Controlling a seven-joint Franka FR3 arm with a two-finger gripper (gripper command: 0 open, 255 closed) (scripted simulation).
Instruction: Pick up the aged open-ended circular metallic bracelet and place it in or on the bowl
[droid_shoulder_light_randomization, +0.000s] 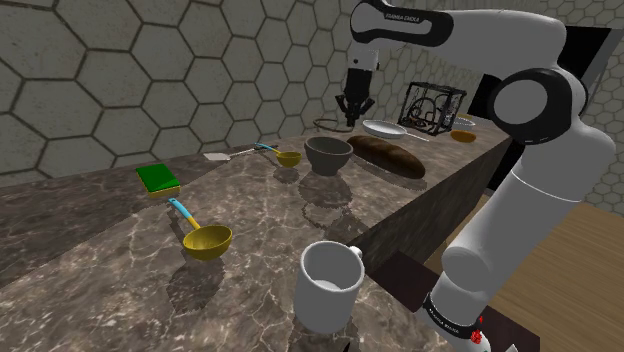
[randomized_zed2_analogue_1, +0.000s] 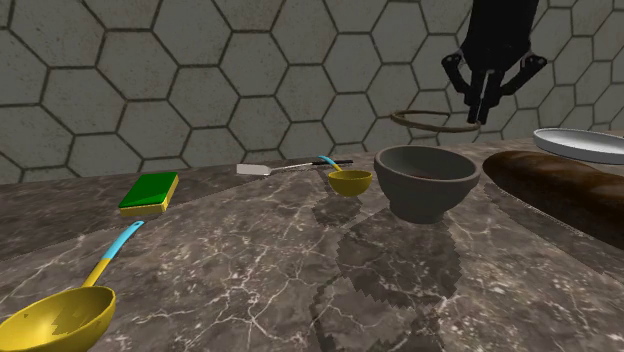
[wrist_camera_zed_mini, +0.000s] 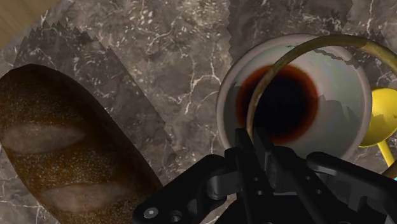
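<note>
**A:** Start at the second exterior view's left. Any trouble there?

**B:** Hardly. The big yellow ladle (randomized_zed2_analogue_1: 60, 318), green sponge (randomized_zed2_analogue_1: 150, 191) and spatula (randomized_zed2_analogue_1: 255, 169) lie on the bench (randomized_zed2_analogue_1: 250, 270), well apart from the work. The small ladle (randomized_zed2_analogue_1: 350, 182) sits just beside the bowl (randomized_zed2_analogue_1: 425, 180). A bracelet glancing off the rim could land on it or skid off past it.

**A:** And the bracelet?

**B:** The bracelet (randomized_zed2_analogue_1: 394, 118) is in the air, roughly level, above the bowl's far rim. The gripper (randomized_zed2_analogue_1: 486, 108) has its fingers (wrist_camera_zed_mini: 244, 153) pressed on one spot of the thin band, so nearly the whole ring juts out sideways. I'd judge that a weak hold: a jolt could twist the ring or let it slip.

**A:** Is it lined up?

**B:** Mostly. In the wrist view the ring lies over the bowl's dark hollow, but its outer arc reaches well past the rim on the small ladle's side. Let go from this height, it might strike that rim, tip and roll out.

**A:** Further right?

**B:** The loaf (randomized_zed2_analogue_1: 560, 185) lies just beside the bowl, with the plate (randomized_zed2_analogue_1: 585, 145) behind it. A careless descent could brush the loaf.
</note>
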